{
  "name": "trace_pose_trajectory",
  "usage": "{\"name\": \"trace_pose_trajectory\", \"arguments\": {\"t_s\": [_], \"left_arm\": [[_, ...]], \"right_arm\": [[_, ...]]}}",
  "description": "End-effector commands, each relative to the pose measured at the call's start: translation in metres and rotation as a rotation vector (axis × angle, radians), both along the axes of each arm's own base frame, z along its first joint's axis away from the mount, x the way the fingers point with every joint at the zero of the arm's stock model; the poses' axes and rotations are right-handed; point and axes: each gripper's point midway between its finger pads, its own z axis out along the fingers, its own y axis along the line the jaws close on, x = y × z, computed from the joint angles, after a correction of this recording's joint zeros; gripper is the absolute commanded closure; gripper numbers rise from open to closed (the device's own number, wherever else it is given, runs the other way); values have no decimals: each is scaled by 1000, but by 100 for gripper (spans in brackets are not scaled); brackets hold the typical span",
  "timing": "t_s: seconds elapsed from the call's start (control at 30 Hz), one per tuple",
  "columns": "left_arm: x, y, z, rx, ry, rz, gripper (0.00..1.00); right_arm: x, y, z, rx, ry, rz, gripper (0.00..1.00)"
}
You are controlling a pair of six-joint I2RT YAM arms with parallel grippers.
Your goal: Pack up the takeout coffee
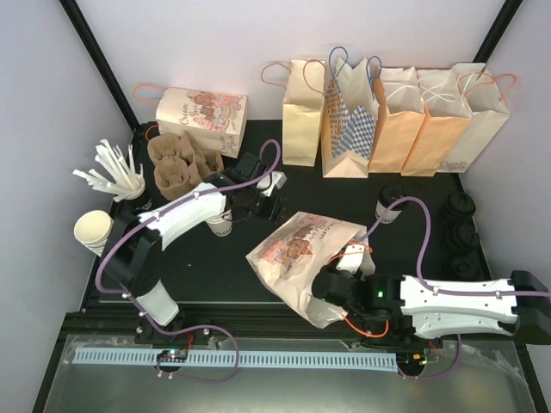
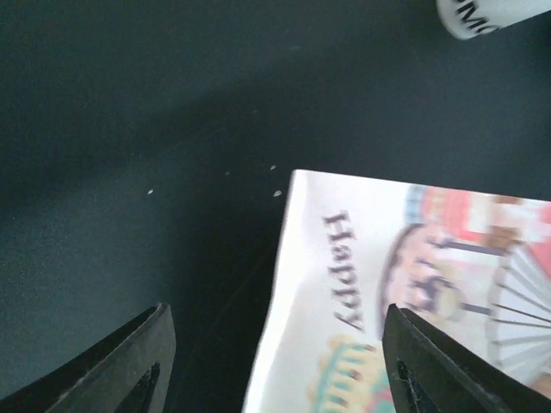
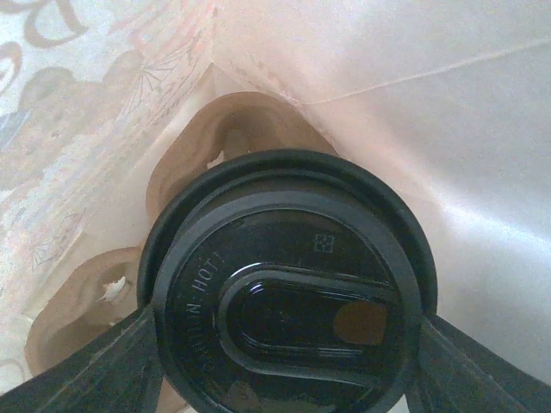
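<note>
a: where is the takeout coffee at this moment?
b: one coffee cup (image 3: 284, 284), black lid on top, is inside the printed bag (image 1: 297, 258). this bag lies on its side on the bench (image 1: 215, 275), with its mouth toward the right arm. the right end effector (image 3: 284, 379) reaches into the mouth and clamps this cup, one finger at each side of the lid. deeper in the bag, beyond the cup, there is a brown pulp carrier (image 3: 232, 138)

a: and the left end effector?
b: the left end effector (image 1: 274, 205) is over the far corner of the printed bag. its fingers (image 2: 129, 361) are wide apart and hold nothing. one is above the bare bench, the other above the printed paper. i cannot tell if they touch the paper

a: is there more coffee outside?
b: yes, a second lidded cup (image 1: 392, 202) stands upright on the bench, near the far right corner of the bag but apart from it. the loose black lids (image 1: 461, 228) are at its right, and the row of paper bags (image 1: 396, 112) stands behind it
</note>
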Motion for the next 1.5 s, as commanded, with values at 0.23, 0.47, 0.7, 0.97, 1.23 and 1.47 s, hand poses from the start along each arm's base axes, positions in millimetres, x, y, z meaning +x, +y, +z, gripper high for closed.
{"name": "trace_pose_trajectory", "arguments": {"t_s": [0.23,0.47,0.7,0.97,1.23,1.47], "left_arm": [[11,-16,-35,-42,164,-71,40],[10,-20,-61,-26,254,-75,45],[4,-24,-73,-39,309,-86,48],[3,-26,-85,-46,340,-94,50],[2,-33,-84,-81,354,-116,53],[-1,-37,-84,-111,376,-131,57]], "right_arm": [[16,10,28,-7,-206,56,66],[19,21,33,-29,-236,86,66],[21,21,29,-69,-248,80,66],[24,18,20,-139,-249,56,67],[25,24,11,-150,-242,70,67],[24,24,-8,-105,-182,92,67]]}}
